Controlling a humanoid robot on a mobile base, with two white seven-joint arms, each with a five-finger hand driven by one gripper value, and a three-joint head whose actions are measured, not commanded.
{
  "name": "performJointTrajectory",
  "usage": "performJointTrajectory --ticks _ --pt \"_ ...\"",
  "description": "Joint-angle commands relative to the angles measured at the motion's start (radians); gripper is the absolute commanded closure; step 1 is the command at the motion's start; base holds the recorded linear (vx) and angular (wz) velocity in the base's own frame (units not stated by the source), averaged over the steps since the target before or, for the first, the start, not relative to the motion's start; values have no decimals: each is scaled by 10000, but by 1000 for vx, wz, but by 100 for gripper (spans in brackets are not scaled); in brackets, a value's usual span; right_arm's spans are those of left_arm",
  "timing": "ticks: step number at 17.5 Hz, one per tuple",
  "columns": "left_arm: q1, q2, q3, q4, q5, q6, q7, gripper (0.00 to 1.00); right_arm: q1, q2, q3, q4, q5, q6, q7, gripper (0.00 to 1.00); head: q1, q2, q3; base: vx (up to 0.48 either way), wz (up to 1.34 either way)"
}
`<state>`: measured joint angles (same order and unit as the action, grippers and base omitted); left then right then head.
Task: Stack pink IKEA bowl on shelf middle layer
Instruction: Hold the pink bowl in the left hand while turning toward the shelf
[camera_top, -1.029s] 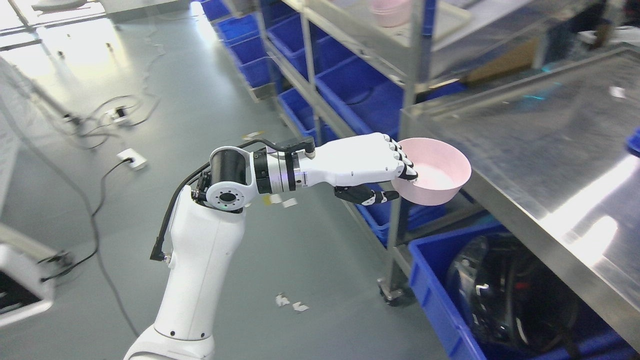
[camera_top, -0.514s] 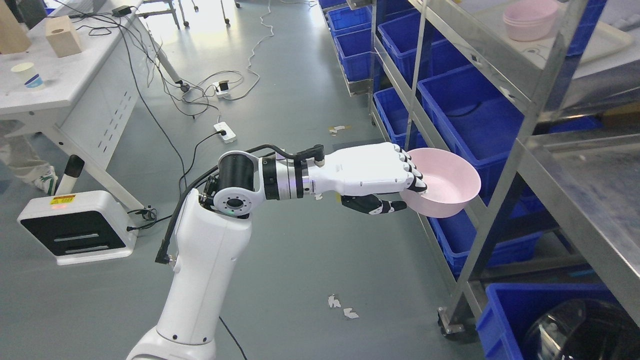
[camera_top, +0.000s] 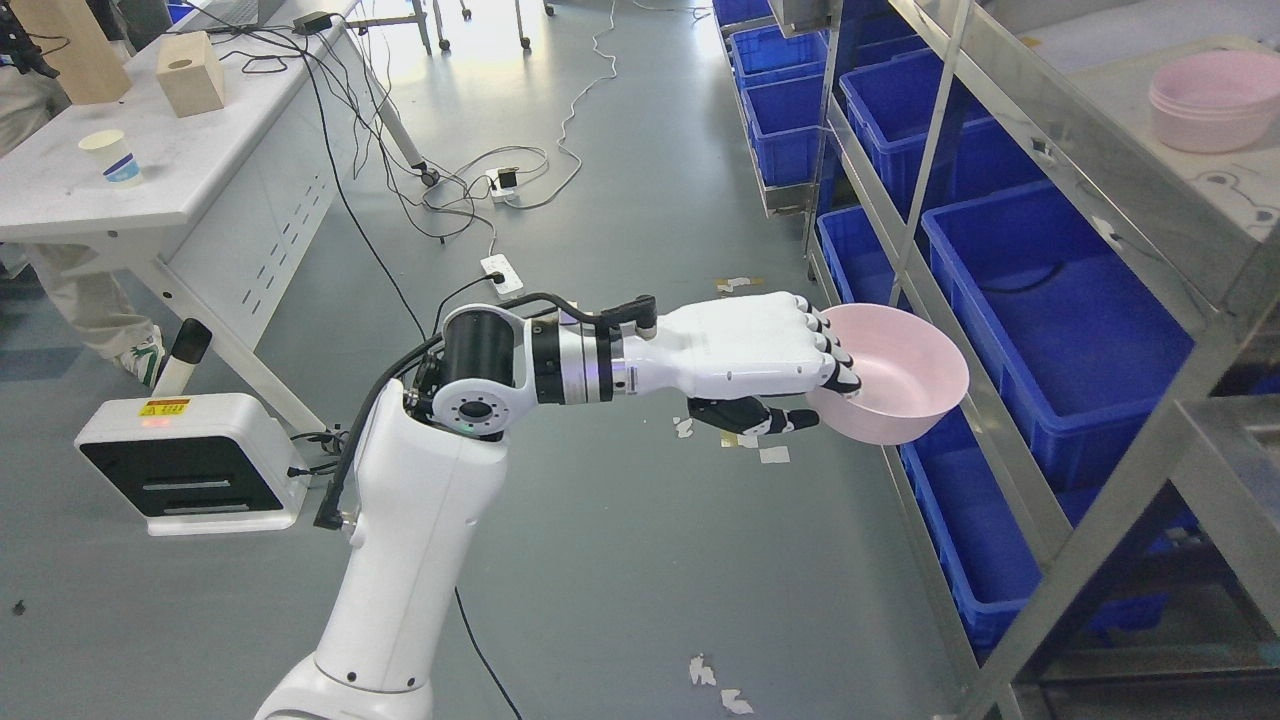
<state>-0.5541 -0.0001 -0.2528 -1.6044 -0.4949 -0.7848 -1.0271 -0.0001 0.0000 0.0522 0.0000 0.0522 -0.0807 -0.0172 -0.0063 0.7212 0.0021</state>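
My left hand is shut on a pink bowl, fingers over its near rim and thumb under it. I hold the bowl level in the air in front of the metal shelf rack, beside its lower blue bins. A stack of pink bowls sits on a pale tray on a shelf layer at the upper right, higher than and to the right of the held bowl. My right arm is out of view.
Blue bins fill the rack's lower layers. A white table with a paper cup and wooden blocks stands at the left, cables on the floor, a white box unit at lower left. A person's leg shows by the table.
The camera has turned left: the steel table all but left the view, the helmet bin left it, and the rack and bowl stack shifted right. The hand still holds the bowl the same way.
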Motion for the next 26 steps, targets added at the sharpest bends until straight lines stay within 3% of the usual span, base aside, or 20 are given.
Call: performJointTrajectory --ticks 1,17,26 --pt "3 176 -49 -47 -5 -6 -7 98 31 -175 0 -175 0 -6 -12 0 0 0 0 333 112" --pt "-73 176 258 -62 10 -6 176 98 32 -175 0 -175 0 -6 -12 0 0 0 0 347 159" --pt "-1224 176 473 -47 10 -6 576 97 31 -175 0 -175 0 -6 -12 0 0 0 0 330 191"
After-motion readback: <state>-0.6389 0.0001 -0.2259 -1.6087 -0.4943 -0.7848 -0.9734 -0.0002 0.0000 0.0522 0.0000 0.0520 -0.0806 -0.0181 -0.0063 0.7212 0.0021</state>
